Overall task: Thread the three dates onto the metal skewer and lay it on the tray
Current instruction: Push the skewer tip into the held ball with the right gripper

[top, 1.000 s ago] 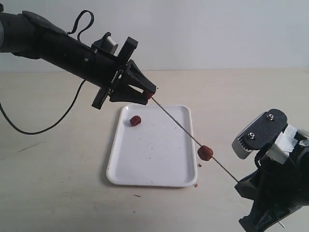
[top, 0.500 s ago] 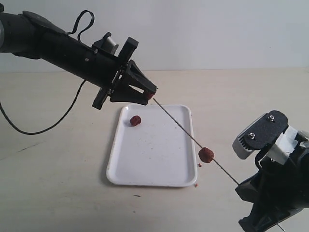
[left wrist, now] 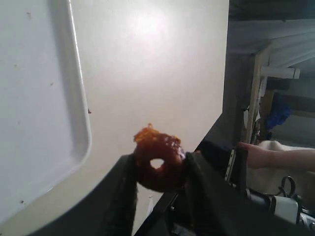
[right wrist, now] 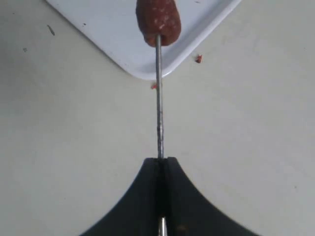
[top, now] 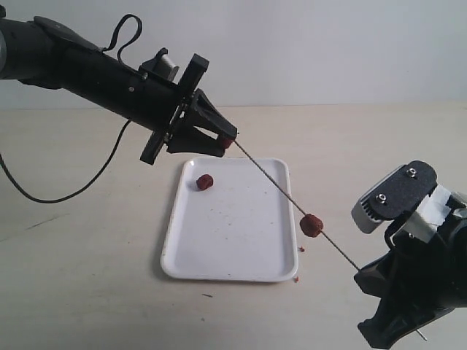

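My left gripper (top: 227, 141) is shut on a date (left wrist: 158, 164) held in the air above the tray's far edge; the skewer's tip meets it. The metal skewer (top: 273, 184) slants down to my right gripper (right wrist: 161, 161), which is shut on its lower end at the near right. A second date (top: 311, 225) sits threaded about midway along the rod, also seen in the right wrist view (right wrist: 157, 19). The third date (top: 205, 181) lies loose on the white tray (top: 241, 262), near its far left corner.
Small red-brown crumbs (top: 300, 249) lie on the tabletop beside the tray's right rim and near corner. A black cable (top: 66, 191) trails over the table on the left.
The skewer has tilted up slightly, lifting the threaded date a little. My left gripper stayed in place with its date. The loose date has not moved.
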Motion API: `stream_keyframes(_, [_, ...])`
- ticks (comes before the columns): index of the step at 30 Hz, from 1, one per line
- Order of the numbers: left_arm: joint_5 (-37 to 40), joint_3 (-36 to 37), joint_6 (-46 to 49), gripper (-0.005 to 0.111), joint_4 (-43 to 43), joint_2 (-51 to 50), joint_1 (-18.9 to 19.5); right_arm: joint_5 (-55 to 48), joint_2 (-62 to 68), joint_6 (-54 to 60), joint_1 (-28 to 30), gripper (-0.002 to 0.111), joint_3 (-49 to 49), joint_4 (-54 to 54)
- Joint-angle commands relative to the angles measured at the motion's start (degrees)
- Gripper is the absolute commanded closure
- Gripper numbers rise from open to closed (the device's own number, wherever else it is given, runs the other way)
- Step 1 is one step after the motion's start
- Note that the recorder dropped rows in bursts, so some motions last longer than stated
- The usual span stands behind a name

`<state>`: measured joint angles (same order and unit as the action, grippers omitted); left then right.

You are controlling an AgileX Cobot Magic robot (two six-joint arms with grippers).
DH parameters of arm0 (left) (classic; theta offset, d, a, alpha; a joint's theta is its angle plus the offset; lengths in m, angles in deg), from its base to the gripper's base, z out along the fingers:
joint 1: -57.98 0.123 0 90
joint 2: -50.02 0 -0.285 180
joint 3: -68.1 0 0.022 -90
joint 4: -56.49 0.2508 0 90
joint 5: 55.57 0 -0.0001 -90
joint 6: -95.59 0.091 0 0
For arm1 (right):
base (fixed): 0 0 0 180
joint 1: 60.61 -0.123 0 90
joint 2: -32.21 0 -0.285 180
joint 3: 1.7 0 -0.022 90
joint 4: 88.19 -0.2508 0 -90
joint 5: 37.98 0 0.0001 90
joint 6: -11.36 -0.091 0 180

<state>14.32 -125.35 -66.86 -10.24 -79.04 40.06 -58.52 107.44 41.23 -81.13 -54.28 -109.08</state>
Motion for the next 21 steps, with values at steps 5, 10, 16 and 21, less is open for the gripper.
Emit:
stream_keyframes(5, [0.1,0.2,-0.2,0.072,-1.1,0.9,0.1,1.0,0.9,0.1,0.2,0.108,-0.2,0.2])
stream_keyframes(10, [0.1,0.2,0.0,0.072,-1.3,0.9,0.1,0.6,2.5,0.7,0.2,0.108,0.7,-0.2])
stream_keyframes(16, [0.1,0.2,0.0,0.072,-1.3,0.9,0.0,0.8,2.7,2.0,0.2,0.108,4.5,0.0])
stream_keyframes(21, [0.1,0.2,0.0,0.072,-1.3,0.9,0.0,0.4,3.1,3.5,0.2,0.108,6.2,0.2])
